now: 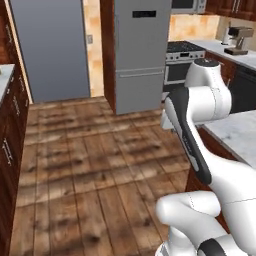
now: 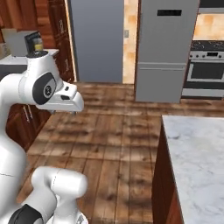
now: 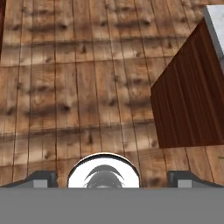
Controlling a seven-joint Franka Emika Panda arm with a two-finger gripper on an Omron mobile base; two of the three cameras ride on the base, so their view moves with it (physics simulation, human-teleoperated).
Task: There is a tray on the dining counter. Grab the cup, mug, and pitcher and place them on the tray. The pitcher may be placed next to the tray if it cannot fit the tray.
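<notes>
The dining counter (image 1: pixel 235 131) shows its white-grey marble top at the right, over a reddish wood base. It also lies low on the right in the right base view, dining counter (image 2: pixel 197 153). In the hand view its wood side (image 3: pixel 188 96) stands at the right. My gripper (image 3: pixel 113 179) hangs open over the wooden floor, left of that counter's end, with nothing between its fingertips (image 3: pixel 41 178). The arm is folded up above the base. The tray, cup, mug and pitcher are out of view.
A steel fridge (image 1: pixel 142 50) and a stove (image 1: pixel 182 62) stand ahead across the plank floor (image 1: pixel 90 160). A coffee machine (image 1: pixel 239 37) sits on the far counter. Dark cabinets (image 1: pixel 10 130) line the left side. A wide stretch of floor lies between them.
</notes>
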